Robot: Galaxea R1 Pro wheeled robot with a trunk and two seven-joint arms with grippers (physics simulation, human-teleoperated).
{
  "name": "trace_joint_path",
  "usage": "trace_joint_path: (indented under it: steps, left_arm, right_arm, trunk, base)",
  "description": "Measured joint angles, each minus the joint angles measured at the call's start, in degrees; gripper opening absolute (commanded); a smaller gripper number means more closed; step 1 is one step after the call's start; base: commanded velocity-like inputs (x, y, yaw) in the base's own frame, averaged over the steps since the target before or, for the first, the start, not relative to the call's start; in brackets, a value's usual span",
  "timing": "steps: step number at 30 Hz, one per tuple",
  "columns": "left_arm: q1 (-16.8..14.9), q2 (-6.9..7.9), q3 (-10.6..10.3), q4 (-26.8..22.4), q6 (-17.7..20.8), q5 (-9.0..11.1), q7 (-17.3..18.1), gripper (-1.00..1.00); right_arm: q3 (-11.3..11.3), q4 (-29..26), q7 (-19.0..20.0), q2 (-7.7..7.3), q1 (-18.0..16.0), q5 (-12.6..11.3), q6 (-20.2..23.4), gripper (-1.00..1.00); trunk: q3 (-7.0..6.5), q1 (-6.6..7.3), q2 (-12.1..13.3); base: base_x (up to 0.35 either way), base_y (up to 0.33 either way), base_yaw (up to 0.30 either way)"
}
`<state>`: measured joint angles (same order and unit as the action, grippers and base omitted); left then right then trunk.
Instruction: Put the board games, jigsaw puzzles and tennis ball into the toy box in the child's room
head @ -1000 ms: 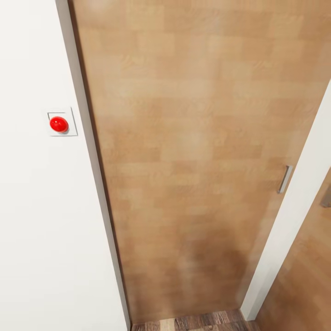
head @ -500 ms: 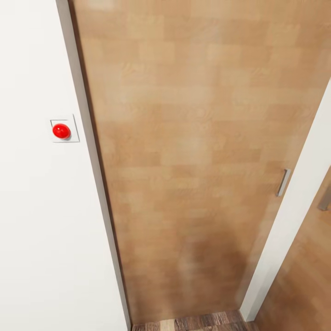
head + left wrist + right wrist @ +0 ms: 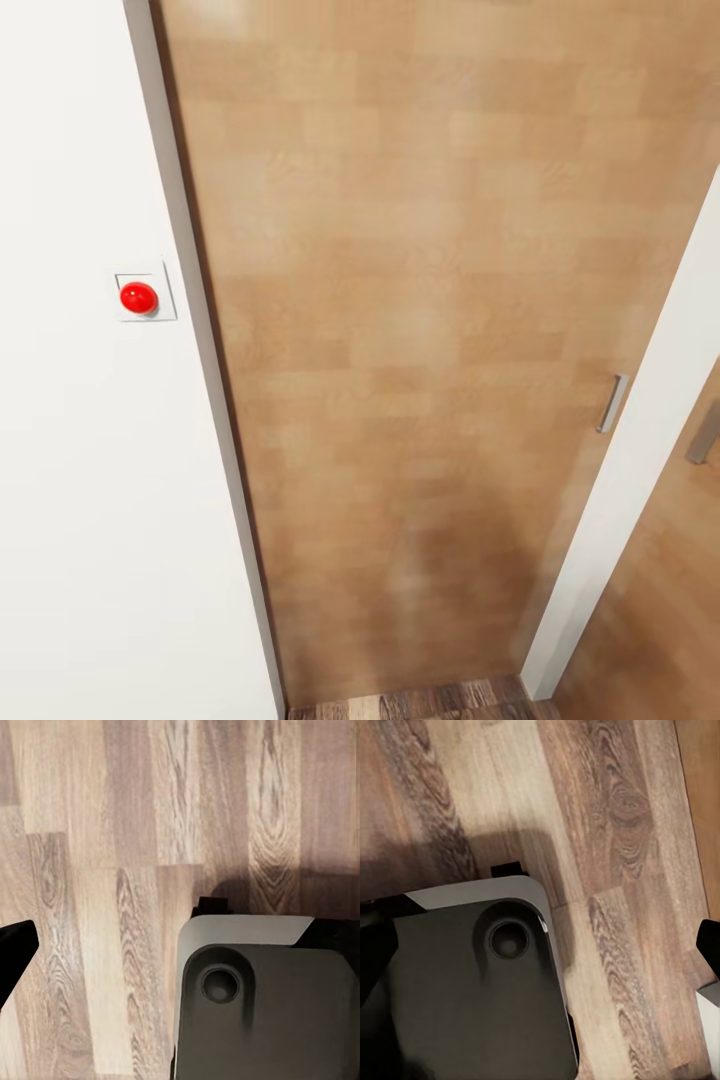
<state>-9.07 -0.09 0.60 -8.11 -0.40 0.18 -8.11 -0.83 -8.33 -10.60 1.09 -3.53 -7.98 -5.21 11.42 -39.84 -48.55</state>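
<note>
— White wall [image 3: 90, 500] fills the left of the head view, and beside it stands a closed door [image 3: 420, 300] of pale wood blocks. What else do you make out from your side?

— A round red button [image 3: 138, 297] on a square white plate [image 3: 166, 300], left of centre, just beside the door's grey frame [image 3: 200, 380]. A slim metal handle [image 3: 611, 403] is at the door's right edge. Past a white post [image 3: 640, 480], a second wooden door [image 3: 660, 620] is at lower right.

— And underfoot?

— Dark plank floor [image 3: 430, 700], a strip at the bottom edge. Both wrist views look down on those planks and on the robot's dark grey base [image 3: 285, 1020], with a round recess [image 3: 220, 985] in its corner.

— The end effectors?

— The right end effector [image 3: 540, 945] stands wide, with a black fingertip [image 3: 709, 937] at the right edge and another at the left edge, holding nothing. Of the left end effector [image 3: 180, 945], one black fingertip [image 3: 13, 949] juts in at the left edge; wide or narrow, I cannot tell.

— The toy box?

— Where it stands I cannot tell from here.
</note>
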Motion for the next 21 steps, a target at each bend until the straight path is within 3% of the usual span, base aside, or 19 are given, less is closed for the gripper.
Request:
trace_joint_path:
  steps: [8, 13, 21]
  left_arm:
    - [-0.2, 0.16, -0.2, 0.3, -4.5, -0.2, 0.5, 1.0]
    - [-0.2, 0.11, -0.8, 0.4, -5.2, -0.5, 0.8, 1.0]
    - [-0.2, 0.09, -1.0, 0.4, -5.4, -0.6, 0.8, 1.0]
  right_arm:
    - [0.1, 0.0, -0.2, -0.01, -0.1, 0.0, -3.6, 1.0]
    - [0.3, 0.0, -0.1, 0.14, -0.1, 0.3, -5.3, 1.0]
    - [0.6, 0.0, -0.1, 0.22, -0.1, 0.6, -5.8, 1.0]
  trunk:
    - [-1.44, 1.76, 3.2]
    - [-2.34, 2.86, 5.2]
    - [-3.78, 4.62, 8.4]
  base:
    - [0.0, 0.0, 0.0]
    - [0.0, 0.0, 0.011]
    - [0.0, 0.0, 0.223]
